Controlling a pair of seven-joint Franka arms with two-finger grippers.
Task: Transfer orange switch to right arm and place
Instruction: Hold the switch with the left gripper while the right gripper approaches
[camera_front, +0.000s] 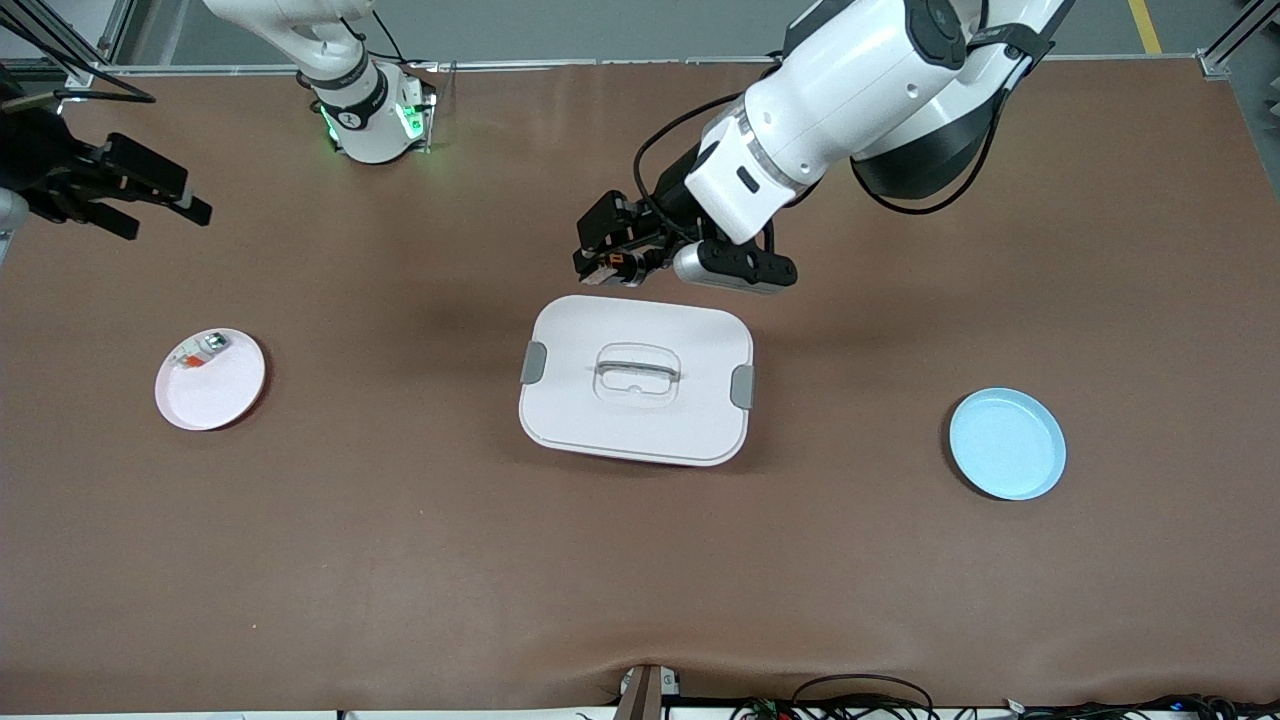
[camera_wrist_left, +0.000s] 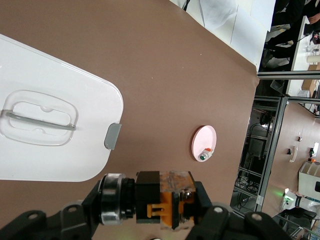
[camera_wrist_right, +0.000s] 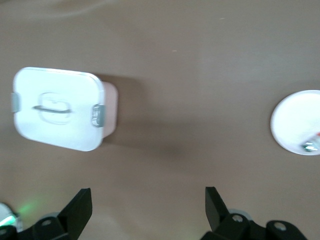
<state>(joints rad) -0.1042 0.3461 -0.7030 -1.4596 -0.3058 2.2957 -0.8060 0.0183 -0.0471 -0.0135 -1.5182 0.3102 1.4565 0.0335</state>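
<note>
The orange switch (camera_front: 622, 267), a small black block with an orange part and a silvery ring at one end (camera_wrist_left: 159, 202), is clamped between the black fingers of my left gripper (camera_front: 607, 262) (camera_wrist_left: 150, 204). That gripper is shut on it in the air, over the table beside the edge of the white box (camera_front: 600, 420) that faces the robots' bases. My right gripper (camera_front: 165, 215) (camera_wrist_right: 147, 200) hangs open with nothing between its fingers, at the right arm's end of the table above the brown mat.
A pink plate (camera_front: 215, 395) (camera_wrist_left: 202, 137) (camera_wrist_right: 290, 125) toward the right arm's end carries a small silvery piece with a red-orange bit (camera_front: 200, 352). A blue plate (camera_front: 1007, 443) lies toward the left arm's end. The lidded white box (camera_wrist_left: 50, 65) (camera_wrist_right: 55, 130) stands mid-table.
</note>
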